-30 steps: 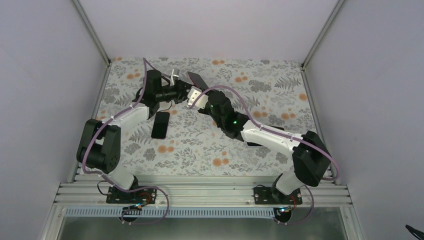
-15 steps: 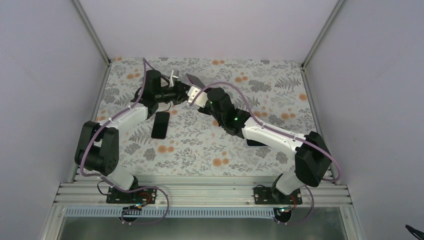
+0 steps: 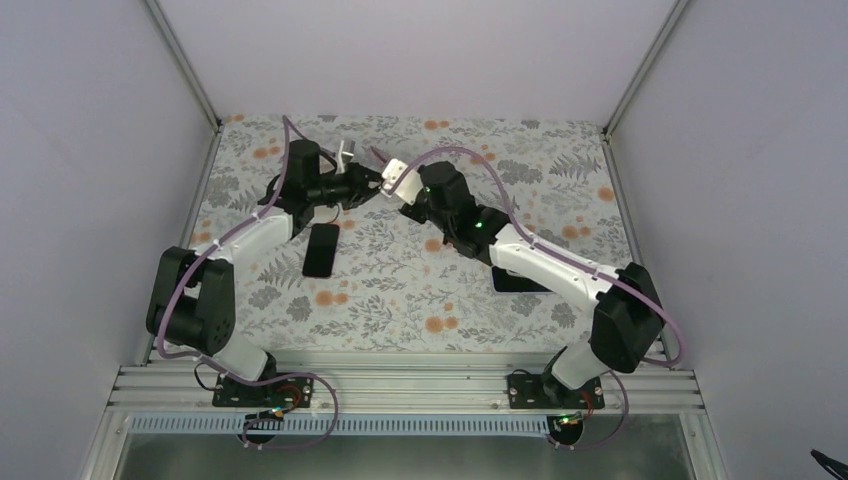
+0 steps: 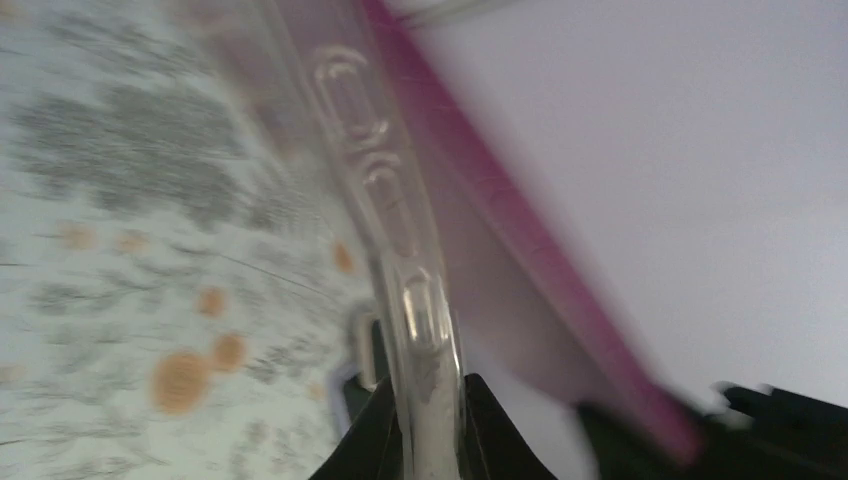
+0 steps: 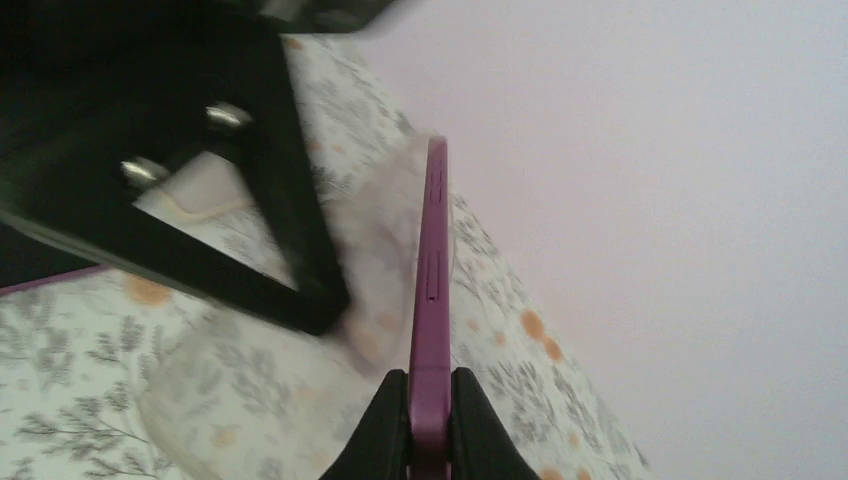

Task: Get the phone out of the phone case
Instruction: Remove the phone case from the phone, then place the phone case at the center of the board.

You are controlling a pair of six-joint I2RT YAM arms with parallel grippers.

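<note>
Both arms are raised over the far middle of the desk [image 3: 400,300], wrists almost touching. The left pincer [image 4: 425,400] is clamped on the rim of the clear phone case [image 4: 385,200]. The right pincer [image 5: 430,395] is pinched on the thin edge of the purple phone [image 5: 432,260]. Phone and case splay apart near my fingers and seem to meet at the far end; I cannot tell whether a corner is seated there. Risk: both grips sit on narrow edges, so a sideways pull could twist the phone loose and drop it, or the case could spring off. The wrists could also collide. A black phone [image 3: 321,249] lies below the left arm toward the left edge, and something dark is half hidden under the right arm.
</note>
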